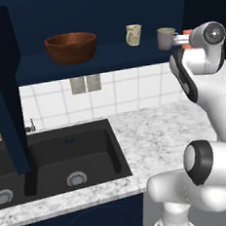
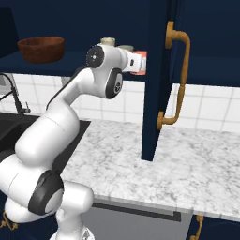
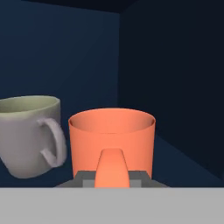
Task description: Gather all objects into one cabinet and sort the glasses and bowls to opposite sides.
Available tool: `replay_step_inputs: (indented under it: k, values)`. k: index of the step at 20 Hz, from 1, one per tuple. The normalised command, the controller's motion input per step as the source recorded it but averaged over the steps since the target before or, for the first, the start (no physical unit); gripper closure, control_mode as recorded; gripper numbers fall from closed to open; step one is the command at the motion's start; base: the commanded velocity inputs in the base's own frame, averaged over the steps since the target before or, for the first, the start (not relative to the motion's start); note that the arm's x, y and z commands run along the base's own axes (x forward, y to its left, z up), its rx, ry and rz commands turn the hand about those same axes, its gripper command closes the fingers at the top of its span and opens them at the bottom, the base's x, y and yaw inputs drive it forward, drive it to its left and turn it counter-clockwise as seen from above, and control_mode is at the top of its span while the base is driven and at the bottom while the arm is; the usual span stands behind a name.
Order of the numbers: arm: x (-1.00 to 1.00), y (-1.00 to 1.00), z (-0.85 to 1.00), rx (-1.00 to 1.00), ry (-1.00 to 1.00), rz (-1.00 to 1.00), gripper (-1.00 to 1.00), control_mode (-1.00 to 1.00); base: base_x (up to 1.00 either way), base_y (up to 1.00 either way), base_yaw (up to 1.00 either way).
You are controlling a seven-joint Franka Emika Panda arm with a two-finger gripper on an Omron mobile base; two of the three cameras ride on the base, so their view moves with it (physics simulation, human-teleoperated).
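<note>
The open navy cabinet (image 1: 32, 69) holds a wide brown wooden bowl (image 1: 71, 47) (image 2: 41, 48) at the left of its shelf. A cream patterned mug (image 1: 134, 34) (image 2: 108, 41) and a grey mug (image 1: 165, 38) (image 3: 26, 133) stand toward the right. My gripper (image 3: 112, 177) (image 1: 185, 36) reaches into the cabinet's right end, shut on the handle of the orange-red cup (image 3: 111, 135) (image 2: 139, 63). The cup is upright, just right of the grey mug and close to the cabinet's right wall. Its base is hidden by my hand.
The cabinet's right door (image 2: 157, 70) with its curved brass handle (image 2: 180, 75) hangs open over the marble counter (image 1: 156, 135). The left door (image 1: 5, 96) hangs open above the black sink (image 1: 65, 158). A faucet (image 2: 14, 98) stands behind the sink.
</note>
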Motion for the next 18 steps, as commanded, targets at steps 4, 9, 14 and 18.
replay_step_inputs:
  k: [4,9,14,18]
  values:
    - [0.27,-0.26,-0.01,0.0,0.0,0.0,1.0,-1.0,0.0,0.0,0.0]
    - [0.19,-0.15,-0.07,0.0,0.0,0.0,1.0,-1.0,0.0,0.0,0.0]
    - [0.14,0.0,-0.13,0.0,0.0,0.0,1.0,-1.0,0.0,0.0,0.0]
    - [0.14,0.0,-0.09,0.0,0.0,0.0,-1.0,-1.0,0.0,0.0,0.0]
